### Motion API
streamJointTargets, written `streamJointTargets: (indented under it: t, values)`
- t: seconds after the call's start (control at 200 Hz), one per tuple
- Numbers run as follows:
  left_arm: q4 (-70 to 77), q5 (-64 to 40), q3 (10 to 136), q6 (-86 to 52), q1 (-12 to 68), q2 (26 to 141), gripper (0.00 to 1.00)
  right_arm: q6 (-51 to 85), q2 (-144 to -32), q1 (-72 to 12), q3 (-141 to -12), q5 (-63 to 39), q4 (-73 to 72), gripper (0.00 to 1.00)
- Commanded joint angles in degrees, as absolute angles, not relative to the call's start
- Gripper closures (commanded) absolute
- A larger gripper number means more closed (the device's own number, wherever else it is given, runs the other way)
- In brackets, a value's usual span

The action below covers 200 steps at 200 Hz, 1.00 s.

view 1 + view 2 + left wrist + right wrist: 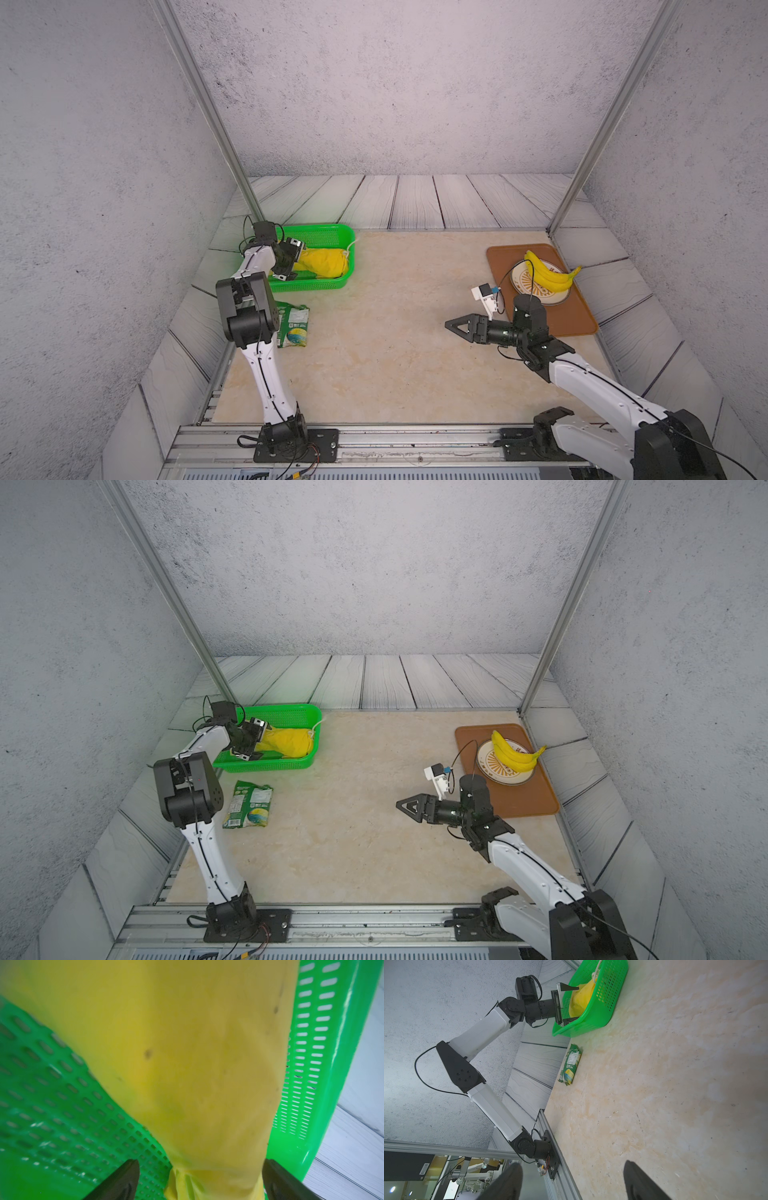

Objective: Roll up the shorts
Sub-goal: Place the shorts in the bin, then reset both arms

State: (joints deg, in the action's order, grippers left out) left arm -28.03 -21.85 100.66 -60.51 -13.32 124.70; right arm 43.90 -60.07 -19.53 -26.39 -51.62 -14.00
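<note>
Yellow shorts [187, 1053] lie bunched in the perforated green basket [315, 1043], filling most of the view. Left gripper [200, 1162] jaws spread wide, straddling the cloth's narrow end. Close-up is blurry.

You have bright yellow shorts [322, 262] with a whitish drawstring [351, 246], against a vivid green basket [328, 232] patterned all over with rows of small slots. Your counter [395, 332] is pale beige with cream marbling, and the packet [295, 326] is green with a white label and a yellow-and-blue ball print. The bananas [544, 272] are yellow, the plate [519, 276] cream with a brown sunburst, the tray [577, 316] plain brown.
</note>
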Motion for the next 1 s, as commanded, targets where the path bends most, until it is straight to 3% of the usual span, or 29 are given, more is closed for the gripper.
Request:
streamJointTargets:
  t: [0.0,0.36,0.681,0.816,0.846,0.996]
  values:
    - [-36.5,-21.5,103.4,-58.5,-13.9,122.3,0.02,43.3,-59.2,-19.6,-27.3,-50.6,-13.7,0.19]
    - [-42.1,-18.9,102.7,-55.1,-14.2,114.3,0.02,41.0,-61.3,-19.5,-31.2,-48.7,-9.5,0.19]
    - [-40.8,-19.2,99.6,-42.0,-10.5,100.6,0.01,35.3,-67.3,-18.3,-44.1,-38.9,1.9,0.11]
    - [-41.2,-17.0,95.8,-34.7,-6.6,93.6,0.02,31.0,-69.5,-17.8,-50.9,-29.4,9.0,0.06]
    - [-40.5,-15.4,94.0,-33.0,-5.2,91.5,0.02,30.4,-69.9,-17.7,-52.0,-26.4,10.3,0.01]
    - [-34.6,-2.6,82.8,-23.9,2.2,81.6,0.02,27.4,-71.4,-16.3,-56.7,-12.3,14.4,0.0]
